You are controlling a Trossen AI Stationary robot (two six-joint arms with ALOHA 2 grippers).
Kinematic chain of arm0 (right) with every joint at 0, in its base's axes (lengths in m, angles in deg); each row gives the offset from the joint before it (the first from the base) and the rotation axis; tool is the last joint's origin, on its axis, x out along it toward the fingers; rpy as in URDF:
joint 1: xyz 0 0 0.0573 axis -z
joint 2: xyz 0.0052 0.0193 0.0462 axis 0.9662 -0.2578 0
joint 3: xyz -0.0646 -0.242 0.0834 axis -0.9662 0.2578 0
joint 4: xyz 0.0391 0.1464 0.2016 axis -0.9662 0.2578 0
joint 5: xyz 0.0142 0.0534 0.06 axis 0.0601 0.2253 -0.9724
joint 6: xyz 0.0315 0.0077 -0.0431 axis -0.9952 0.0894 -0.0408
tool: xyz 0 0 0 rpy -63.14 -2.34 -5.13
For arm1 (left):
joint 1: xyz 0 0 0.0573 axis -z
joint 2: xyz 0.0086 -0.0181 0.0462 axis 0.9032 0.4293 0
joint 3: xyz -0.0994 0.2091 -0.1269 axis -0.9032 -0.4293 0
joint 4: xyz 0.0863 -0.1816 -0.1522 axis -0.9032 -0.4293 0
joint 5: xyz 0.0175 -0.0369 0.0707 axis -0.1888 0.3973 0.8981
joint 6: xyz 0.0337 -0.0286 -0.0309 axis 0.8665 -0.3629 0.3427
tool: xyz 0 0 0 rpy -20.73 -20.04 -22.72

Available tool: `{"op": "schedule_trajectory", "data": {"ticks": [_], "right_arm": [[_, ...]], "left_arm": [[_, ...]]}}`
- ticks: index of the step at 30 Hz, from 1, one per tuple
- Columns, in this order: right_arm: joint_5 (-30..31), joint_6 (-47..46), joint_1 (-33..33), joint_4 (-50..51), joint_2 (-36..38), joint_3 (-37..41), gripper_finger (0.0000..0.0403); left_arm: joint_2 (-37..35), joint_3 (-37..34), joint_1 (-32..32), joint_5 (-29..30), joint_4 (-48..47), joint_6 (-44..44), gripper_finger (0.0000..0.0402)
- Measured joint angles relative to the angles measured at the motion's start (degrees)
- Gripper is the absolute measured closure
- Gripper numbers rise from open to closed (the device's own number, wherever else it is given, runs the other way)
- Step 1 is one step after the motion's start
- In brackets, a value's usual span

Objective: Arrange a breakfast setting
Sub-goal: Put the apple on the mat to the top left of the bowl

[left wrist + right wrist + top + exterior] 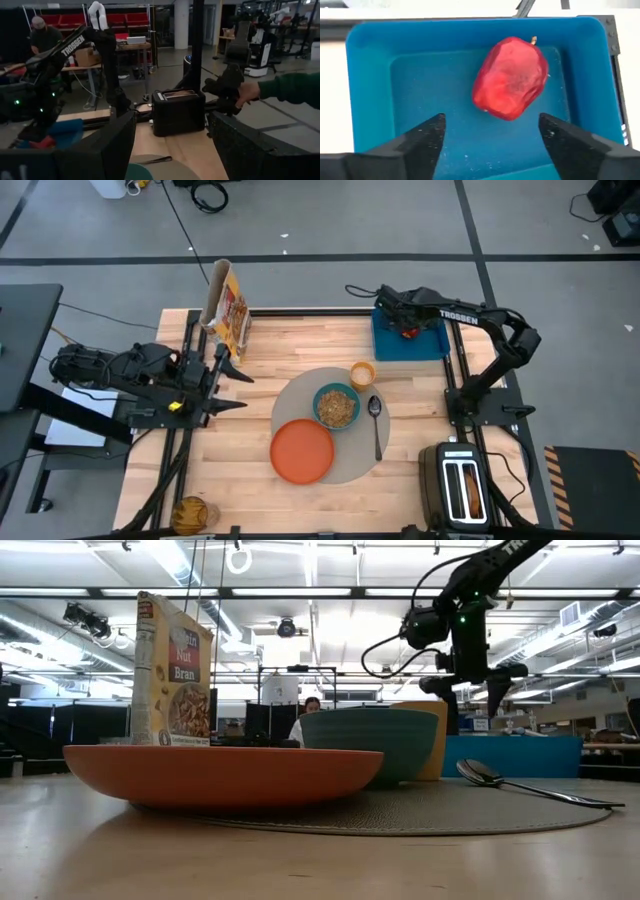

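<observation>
A round grey mat [352, 463] lies mid-table. On it are an orange plate [301, 451], a teal bowl [337, 406] with cereal, an orange cup [362, 374] and a metal spoon [376, 425]. The red apple [510, 77] lies on its side in the blue tray [375, 95] at the far right. My right gripper [492, 127] hangs open just above the apple, one finger on either side, touching nothing; it also shows in the high view [405, 322]. My left gripper [232, 387] waits open at the table's left. I see bread in the toaster.
A black toaster [462, 485] stands at the near right corner. A cereal box [228, 305] stands at the far left, and a jar [193, 513] at the near left edge. Beyond the table, a person's green-sleeved hand [280, 87] shows in the left wrist view.
</observation>
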Motion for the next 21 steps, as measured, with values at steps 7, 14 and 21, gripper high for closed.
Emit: {"op": "schedule_trajectory", "data": {"ticks": [7, 14, 21], "right_arm": [[5.17, -8.22, 1.56, 5.58, 0.0, -4.25, 0.0048], [13.05, -20.83, -5.23, 10.11, -0.05, -6.36, 0.0068], [10.48, -15.52, -6.1, 4.28, -0.57, -6.14, 0.0073]], "left_arm": [[0.0, 0.0, 0.0, -0.02, -0.46, 3.26, 0.0141], [0.0, 0.0, 0.0, -0.01, -0.81, 3.71, 0.0141], [-0.09, 0.0, 0.0, -0.02, -3.99, 3.26, 0.0141]]}}
